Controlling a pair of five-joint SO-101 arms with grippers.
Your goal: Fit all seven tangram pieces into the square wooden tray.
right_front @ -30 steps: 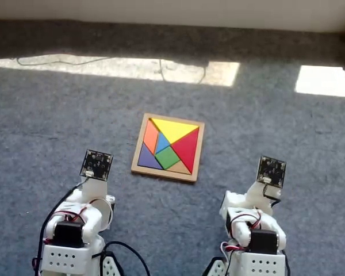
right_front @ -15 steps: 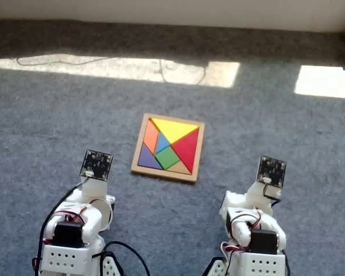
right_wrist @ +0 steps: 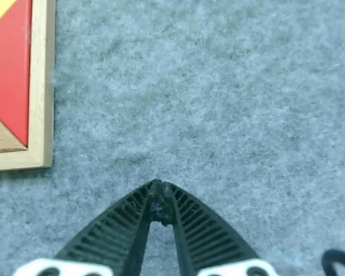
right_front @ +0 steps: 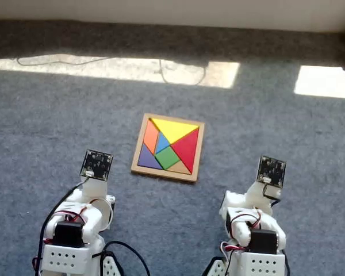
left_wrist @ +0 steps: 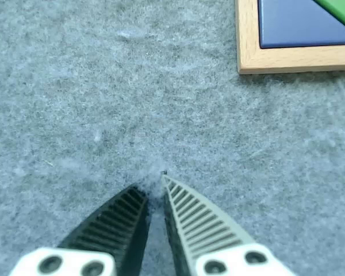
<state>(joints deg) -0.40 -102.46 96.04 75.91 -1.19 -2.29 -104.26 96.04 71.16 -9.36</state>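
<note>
High view has the square wooden tray (right_front: 163, 175) sitting on the grey carpet (right_front: 287, 132), ahead of both arms and in between them. It looks full of coloured pieces, though I can't call the tan triangle (right_front: 178, 167) by the near edge as a piece or bare wood. Left gripper (left_wrist: 155, 187) is pressed nearly together on nothing, and right gripper (right_wrist: 157, 187) is closed tip to tip, also empty. The tray's closer to the left arm, so I'd guess that one does any last nudge.

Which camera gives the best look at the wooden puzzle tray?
The high view: the whole tray shows there, all four sides. The left wrist view catches one corner, the right wrist view another.
</note>
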